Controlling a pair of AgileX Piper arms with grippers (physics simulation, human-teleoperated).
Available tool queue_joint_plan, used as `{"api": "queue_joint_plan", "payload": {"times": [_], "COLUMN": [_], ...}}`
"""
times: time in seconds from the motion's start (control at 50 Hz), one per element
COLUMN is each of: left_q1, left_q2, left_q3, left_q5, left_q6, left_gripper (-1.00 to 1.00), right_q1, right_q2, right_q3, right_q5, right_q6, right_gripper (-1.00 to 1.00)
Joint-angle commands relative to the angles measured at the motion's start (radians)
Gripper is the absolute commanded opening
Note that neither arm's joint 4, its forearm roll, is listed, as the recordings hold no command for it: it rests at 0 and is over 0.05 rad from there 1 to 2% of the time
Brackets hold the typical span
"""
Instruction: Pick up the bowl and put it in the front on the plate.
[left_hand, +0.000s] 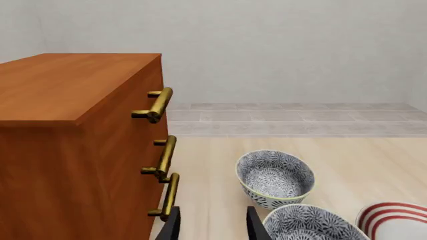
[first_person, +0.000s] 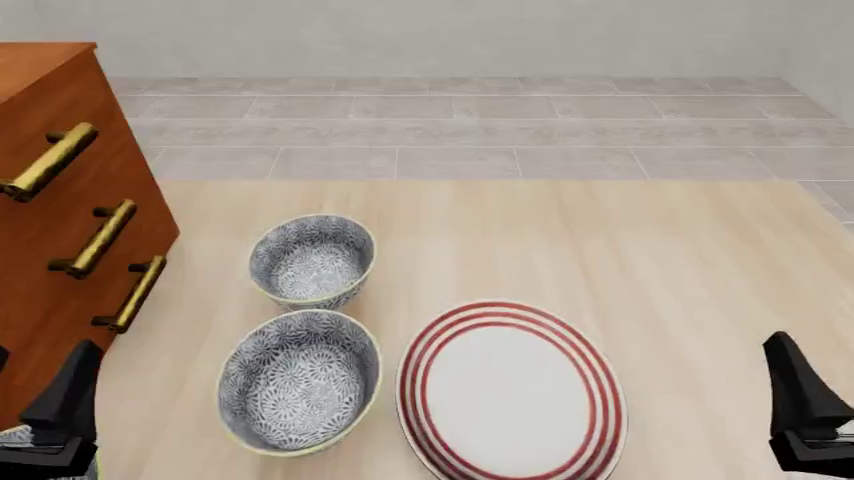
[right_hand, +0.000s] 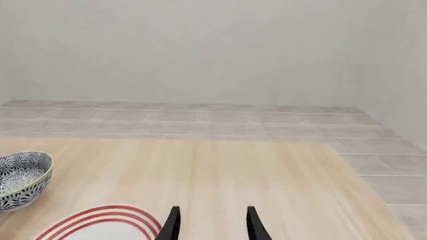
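Note:
Three look-alike blue-and-white floral bowls stand on the wooden table. The middle bowl (first_person: 299, 380) sits just left of the plate (first_person: 511, 390), which is white with red rings. The far bowl (first_person: 312, 262) stands behind the middle one, and both are upright and empty. My left gripper (first_person: 64, 400) hangs at the near left edge, left of the middle bowl. It is open and holds nothing. In the left wrist view its fingers (left_hand: 172, 226) frame bare table, with the middle bowl (left_hand: 313, 225) beside them. My right gripper (first_person: 797, 395) is open at the near right, well clear of the plate.
An orange-brown wooden cabinet (first_person: 54, 220) with brass drawer handles (first_person: 96, 238) stands at the table's left side, close to the bowls and my left arm. Grey tiled floor (first_person: 467, 130) lies beyond the table's far edge.

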Motion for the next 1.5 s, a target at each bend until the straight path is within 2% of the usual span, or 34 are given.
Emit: {"api": "queue_joint_plan", "payload": {"times": [0.02, 0.2, 0.22, 0.32, 0.58, 0.6, 0.88, 1.06, 1.16, 1.26, 1.38, 1.42, 1.46, 1.5], "left_q1": [0.0, 0.0, 0.0, 0.0, 0.0, 0.0, 0.0, 0.0, 0.0, 0.0, 0.0, 0.0, 0.0, 0.0], "left_q2": [0.0, 0.0, 0.0, 0.0, 0.0, 0.0, 0.0, 0.0, 0.0, 0.0, 0.0, 0.0, 0.0, 0.0], "left_q3": [0.0, 0.0, 0.0, 0.0, 0.0, 0.0, 0.0, 0.0, 0.0, 0.0, 0.0, 0.0, 0.0, 0.0], "left_q5": [0.0, 0.0, 0.0, 0.0, 0.0, 0.0, 0.0, 0.0, 0.0, 0.0, 0.0, 0.0, 0.0, 0.0], "left_q6": [0.0, 0.0, 0.0, 0.0, 0.0, 0.0, 0.0, 0.0, 0.0, 0.0, 0.0, 0.0, 0.0, 0.0], "left_gripper": [1.0, 1.0, 1.0, 1.0, 1.0, 1.0, 1.0, 1.0, 1.0, 1.0, 1.0, 1.0, 1.0, 1.0], "right_q1": [0.024, 0.044, 0.048, 0.069, 0.132, 0.178, 0.313, 0.369, 0.388, 0.417, 0.453, 0.468, 0.475, 0.488], "right_q2": [0.029, 0.152, 0.22, 0.343, 0.494, 0.553, 0.811, 0.941, 0.985, 1.046, 1.118, 1.164, 1.172, 1.182], "right_q3": [0.054, 0.027, 0.012, -0.038, -0.128, -0.144, -0.242, -0.289, -0.327, -0.382, -0.463, -0.524, -0.535, -0.552], "right_q5": [-0.067, -0.168, -0.223, -0.299, -0.353, -0.369, -0.483, -0.557, -0.552, -0.525, -0.463, -0.406, -0.398, -0.381], "right_q6": [0.007, -0.009, -0.011, -0.017, -0.017, -0.023, -0.057, -0.047, -0.038, -0.06, -0.058, -0.035, -0.077, -0.083], "right_gripper": [1.0, 1.0, 1.0, 1.0, 1.0, 1.0, 1.0, 1.0, 1.0, 1.0, 1.0, 1.0, 1.0, 1.0]}}
